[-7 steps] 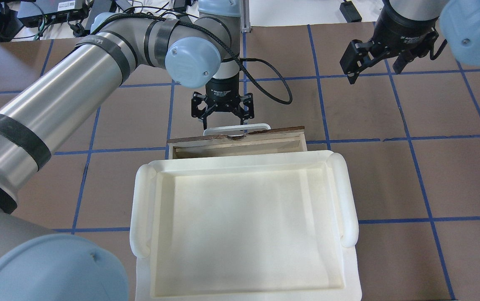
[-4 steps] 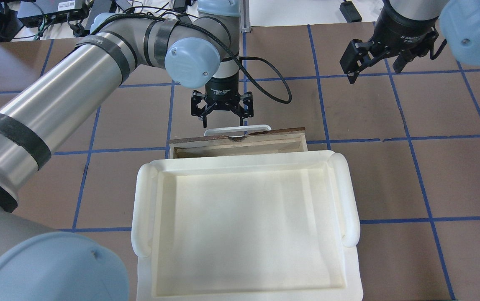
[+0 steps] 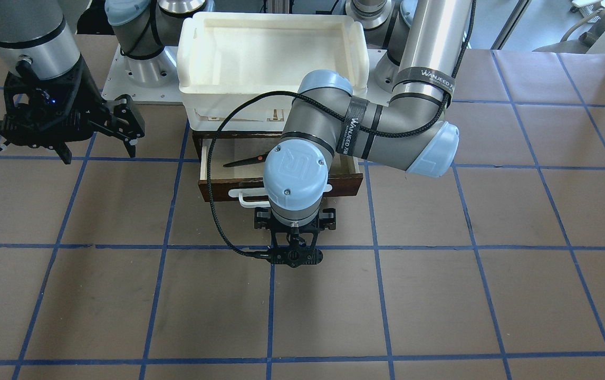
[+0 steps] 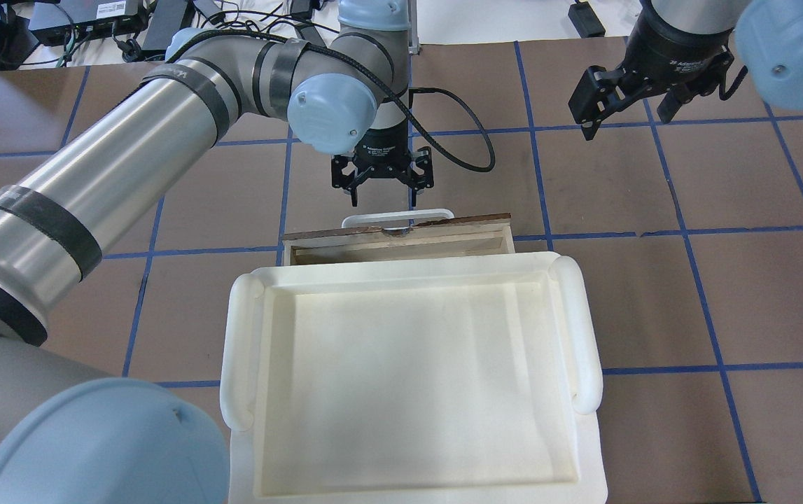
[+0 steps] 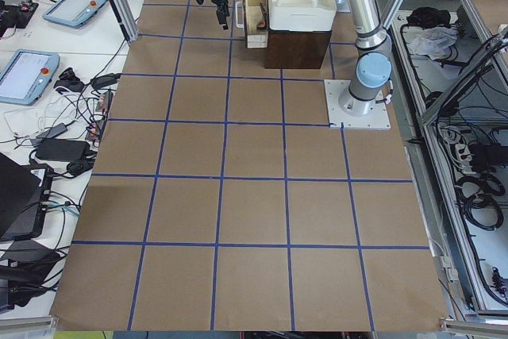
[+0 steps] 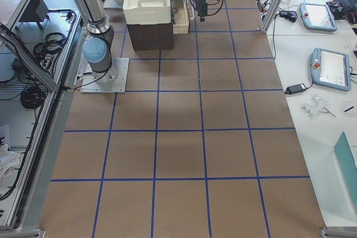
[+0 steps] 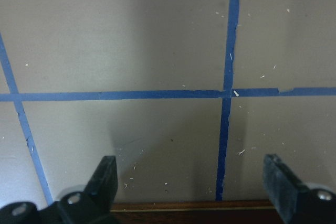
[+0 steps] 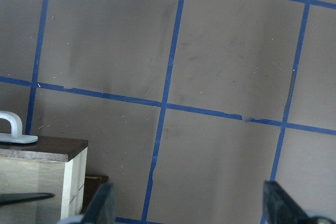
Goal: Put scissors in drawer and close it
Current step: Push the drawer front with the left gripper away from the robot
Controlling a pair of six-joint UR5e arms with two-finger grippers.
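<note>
The drawer [image 3: 345, 182] stands partly pulled out from under the white tray, its dark front and white bar handle [image 4: 397, 216] facing away from me. The scissors [image 3: 244, 160] lie inside it, blades pointing toward the view's left; a blade tip shows in the right wrist view [image 8: 26, 198]. My left gripper [image 4: 382, 201] is open and empty, hovering just beyond the handle without touching it. The left wrist view shows its fingers spread [image 7: 191, 170] above the drawer's front edge [image 7: 194, 205]. My right gripper [image 4: 626, 120] is open and empty, off to the drawer's right.
A white plastic tray [image 4: 401, 269] sits on top of the dark cabinet, over the drawer's rear part. The brown table with a blue tape grid [image 4: 653, 294] spreads around it. Cables and electronics [image 4: 58, 24] lie at the far left edge.
My left gripper has moved away from the drawer handle, farther across the table and slightly right. The drawer and my right arm have not visibly moved.
</note>
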